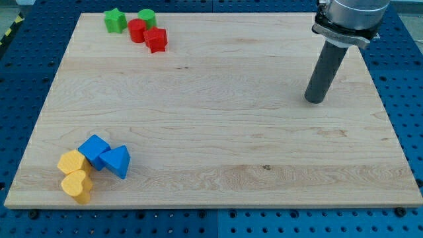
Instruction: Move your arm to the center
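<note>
My tip (pixel 315 100) rests on the wooden board (pixel 218 112) at the view's right, upper half, far from all blocks. At the view's top left sit a green star (pixel 115 20), a green cylinder (pixel 147 18), a red cylinder (pixel 137 31) and a red star (pixel 156 39), clustered together. At the view's bottom left sit a blue cube (pixel 94 151), a blue triangular block (pixel 117 161), a yellow hexagonal block (pixel 71 162) and a yellow heart-shaped block (pixel 77 186), touching one another.
The board lies on a blue perforated table (pixel 20 79). The arm's grey body (pixel 350 16) enters from the view's top right above the rod.
</note>
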Controlling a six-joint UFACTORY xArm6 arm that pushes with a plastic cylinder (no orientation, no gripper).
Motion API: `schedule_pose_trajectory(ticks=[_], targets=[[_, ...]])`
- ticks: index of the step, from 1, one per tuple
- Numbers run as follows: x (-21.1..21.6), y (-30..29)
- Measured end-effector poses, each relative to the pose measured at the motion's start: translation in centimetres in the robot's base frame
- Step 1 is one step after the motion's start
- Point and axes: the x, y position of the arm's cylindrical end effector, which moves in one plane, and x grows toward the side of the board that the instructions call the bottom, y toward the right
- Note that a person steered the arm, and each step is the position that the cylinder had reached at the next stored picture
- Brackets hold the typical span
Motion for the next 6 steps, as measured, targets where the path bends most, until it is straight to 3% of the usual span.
schedule_pose_trajectory(ticks=[3, 6], targets=[[0.0, -1.4], [-0.4, -13.2]])
